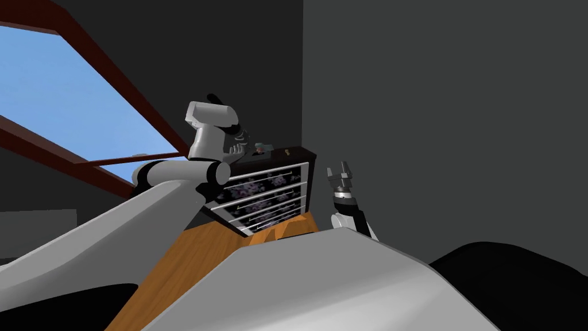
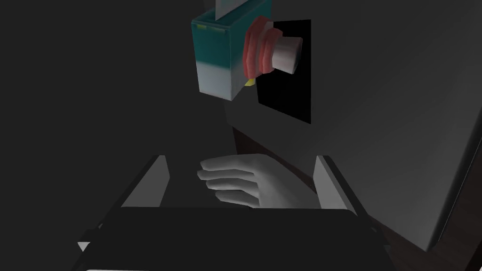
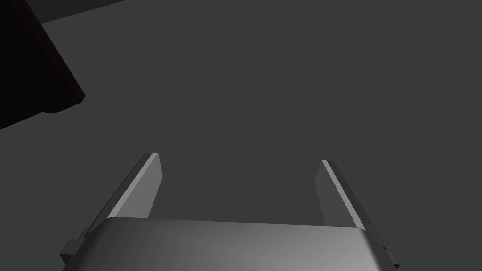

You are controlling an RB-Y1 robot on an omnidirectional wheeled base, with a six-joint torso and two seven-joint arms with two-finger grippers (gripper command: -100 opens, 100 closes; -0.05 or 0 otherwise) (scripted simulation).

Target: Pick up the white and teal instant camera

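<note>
The right gripper (image 3: 238, 159) is raised beside the dresser (image 1: 270, 195), fingers wide apart and holding nothing. The left gripper (image 2: 241, 160) is over the dresser top, fingers wide, with a white hand-shaped object (image 2: 245, 181) lying between them. The teal and white instant camera (image 2: 219, 51) sits on the dresser top beyond that object, ungrasped.

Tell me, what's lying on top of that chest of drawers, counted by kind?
instant camera, teal and white: 1
white hand-shaped figure: 1
small yellow thing, too small to identify: 1
flat grey slab with a black square: 1
Total: 4
</note>
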